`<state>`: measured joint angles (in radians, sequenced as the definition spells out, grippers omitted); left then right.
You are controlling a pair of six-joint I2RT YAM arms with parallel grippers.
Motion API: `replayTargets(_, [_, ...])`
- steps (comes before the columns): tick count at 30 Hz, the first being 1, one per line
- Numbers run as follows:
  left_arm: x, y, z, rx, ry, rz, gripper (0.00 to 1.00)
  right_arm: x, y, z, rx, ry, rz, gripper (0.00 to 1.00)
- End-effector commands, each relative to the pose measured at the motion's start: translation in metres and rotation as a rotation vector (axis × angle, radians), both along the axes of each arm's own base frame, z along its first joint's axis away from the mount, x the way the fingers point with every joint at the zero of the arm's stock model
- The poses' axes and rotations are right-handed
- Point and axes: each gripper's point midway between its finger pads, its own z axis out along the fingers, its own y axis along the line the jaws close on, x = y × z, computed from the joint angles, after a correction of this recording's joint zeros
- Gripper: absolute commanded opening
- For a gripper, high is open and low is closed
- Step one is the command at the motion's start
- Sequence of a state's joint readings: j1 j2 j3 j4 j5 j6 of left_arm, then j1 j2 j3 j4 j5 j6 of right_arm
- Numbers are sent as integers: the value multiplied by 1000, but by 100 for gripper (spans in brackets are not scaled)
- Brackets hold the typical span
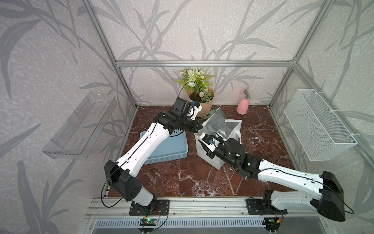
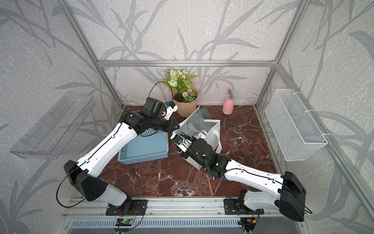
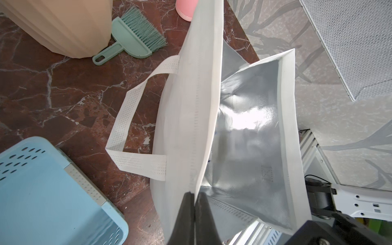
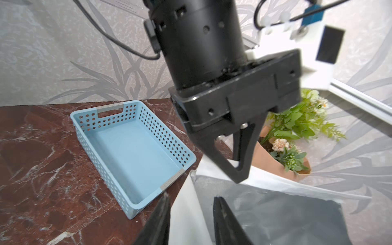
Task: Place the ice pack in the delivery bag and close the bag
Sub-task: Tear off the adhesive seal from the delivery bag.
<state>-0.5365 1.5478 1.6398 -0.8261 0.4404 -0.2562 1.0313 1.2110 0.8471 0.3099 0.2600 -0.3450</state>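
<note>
Marble table: outstretched left end effector pinches delivery bag; right end effector spread.

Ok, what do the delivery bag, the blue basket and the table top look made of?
The delivery bag: white matte fabric, likely non-woven, with dotted embossing on its handles; its lining looks like shiny silver foil, by the glare. The blue basket: probably moulded plastic, smooth, with round holes. The table top: glossy red-brown marble look, white veins; stone or print, cannot tell.
</note>
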Motion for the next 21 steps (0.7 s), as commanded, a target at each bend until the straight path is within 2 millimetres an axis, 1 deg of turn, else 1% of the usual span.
replayTargets(1, [-1,-8,2,-72,46,-4,0,6,-4,14,-5,-86,-40,38])
replayTargets(6, [-1,-9,-2,-78,66,-1,0,9,-2,7,-63,-122,-43,38])
replayTargets(14, [-1,-8,-7,-85,88,2,0,19,7,3,-101,-157,-65,40])
replayTargets(19, [-2,-8,-10,-86,98,1,0,26,8,7,-99,-188,-97,39])
replayTargets(21, [-2,-8,-10,-87,99,1,0,28,7,8,-92,-193,-114,37])
